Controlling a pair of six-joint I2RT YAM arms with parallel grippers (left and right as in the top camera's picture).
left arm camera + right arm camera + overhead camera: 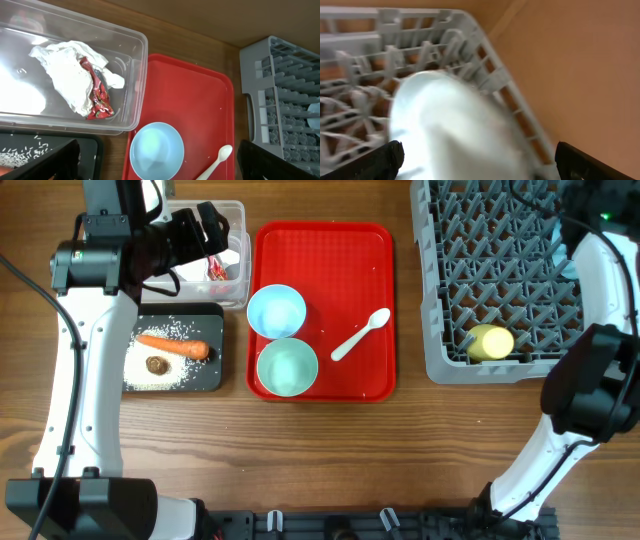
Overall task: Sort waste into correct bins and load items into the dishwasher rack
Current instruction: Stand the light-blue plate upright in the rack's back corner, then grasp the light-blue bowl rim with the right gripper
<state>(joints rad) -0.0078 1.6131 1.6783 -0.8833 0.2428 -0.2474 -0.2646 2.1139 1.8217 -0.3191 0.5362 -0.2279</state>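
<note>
1. The rack (480,270) fills the far right corner of the counter (320,460). The right gripper (479,150) hangs over it with its fingers wide apart, clamped on nothing
2. The red tray (375,250) sits mid-counter between the rack and the bins, carrying two bowls and a spoon
3. The tub (135,75) is at the far left and holds the napkin (65,75) and the wrapper (97,95). The left gripper (159,150) hovers above it, fingers spread and empty
4. The black tray (205,375), just in front of the tub, holds the rice (140,375), the carrot (172,345) and the lump (157,364). The waste looks sorted
5. The plate (450,125) is blurred, but it seems to stand among the pegs near a rack corner, between the right fingers and not pinched
6. The blue bowl (276,310) and the mint bowl (287,368) sit edge to edge on the tray's left half, mouths up, not yet loaded
7. The cup (490,342) is in the rack's near row, seemingly on its side
8. The spoon (362,333) lies on the tray right of the bowls, apart from them
9. Loading is the step in hand, and placing the plate looks done. Next, the right arm should lift clear of the pegs. Then a gripper should take a bowl by its rim; the blue one is nearest the left gripper. The flat spoon will need a low pinch
</note>
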